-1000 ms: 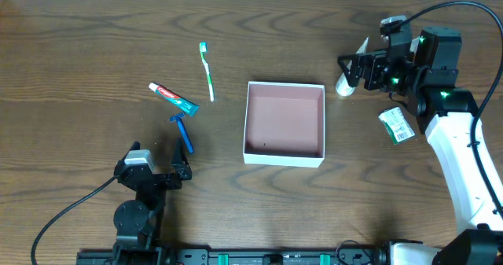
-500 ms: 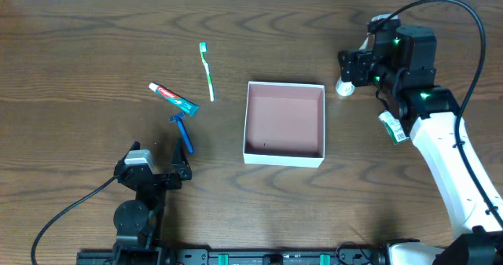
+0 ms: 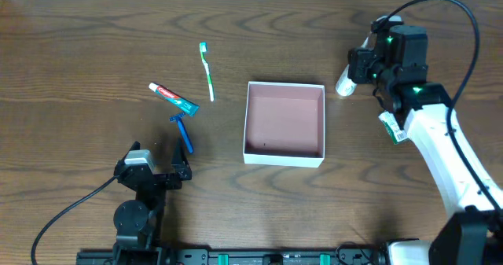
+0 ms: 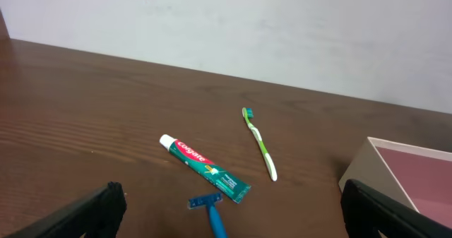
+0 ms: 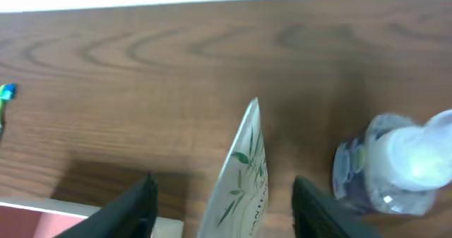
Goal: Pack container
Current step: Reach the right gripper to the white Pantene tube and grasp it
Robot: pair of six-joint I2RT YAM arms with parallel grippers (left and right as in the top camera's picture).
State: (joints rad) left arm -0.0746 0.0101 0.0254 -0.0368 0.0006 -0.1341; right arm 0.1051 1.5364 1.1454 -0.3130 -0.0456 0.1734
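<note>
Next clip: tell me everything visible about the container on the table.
The container is a square, shallow, open-top box, white outside and dull pinkish-brown inside, cardboard-like by its look. It sits flat on the dark wooden table, near the middle, right of the toothbrush. It is empty but for a tiny dark speck, and nothing touches it except the table.

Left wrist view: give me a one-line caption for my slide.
Toothpaste tube, green toothbrush and blue razor lie on the dark wooden table, the white container at the right edge.
</note>
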